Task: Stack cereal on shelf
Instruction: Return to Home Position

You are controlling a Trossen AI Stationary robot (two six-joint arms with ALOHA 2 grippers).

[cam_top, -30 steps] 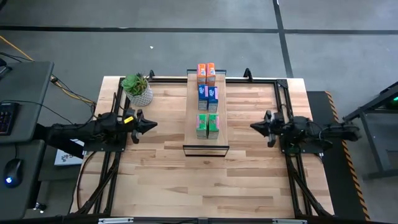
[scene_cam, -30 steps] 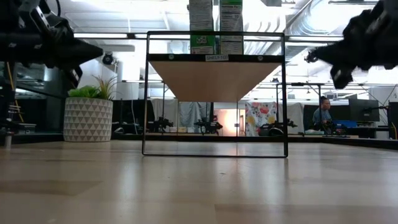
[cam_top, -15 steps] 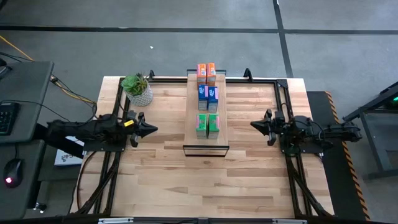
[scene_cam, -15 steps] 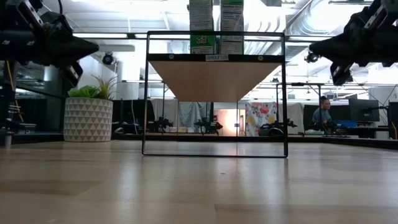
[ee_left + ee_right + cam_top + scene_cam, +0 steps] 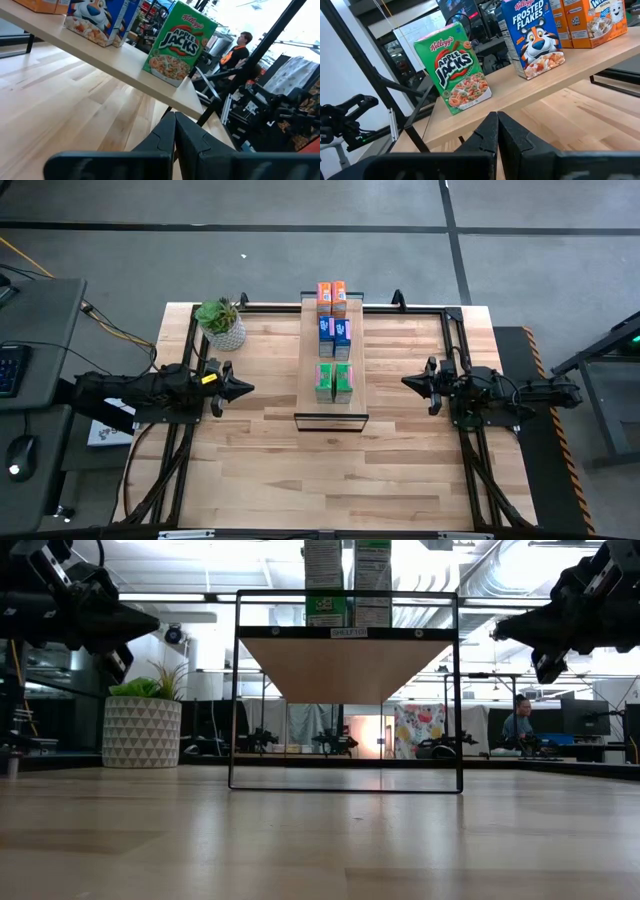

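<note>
The shelf (image 5: 334, 405) is a long light-wood plank on a thin black frame, standing mid-table. On it stand two orange boxes (image 5: 331, 297) at the far end, two blue boxes (image 5: 334, 336) in the middle and two green boxes (image 5: 334, 381) nearer. My left gripper (image 5: 246, 388) is shut and empty, left of the shelf, pointing at it. My right gripper (image 5: 406, 382) is shut and empty, right of the shelf. The left wrist view shows a green box (image 5: 178, 45); the right wrist view shows a green box (image 5: 458, 68) and a blue box (image 5: 534, 37).
A potted green plant (image 5: 220, 323) in a white pot stands at the table's far left. Black frame rails (image 5: 445, 340) run along the table's left, right and far sides. A person (image 5: 518, 724) sits in the room behind.
My left gripper has gone a little toward the table's near edge. My right gripper has tipped slightly, staying about where it was. The boxes and the shelf have kept still.
</note>
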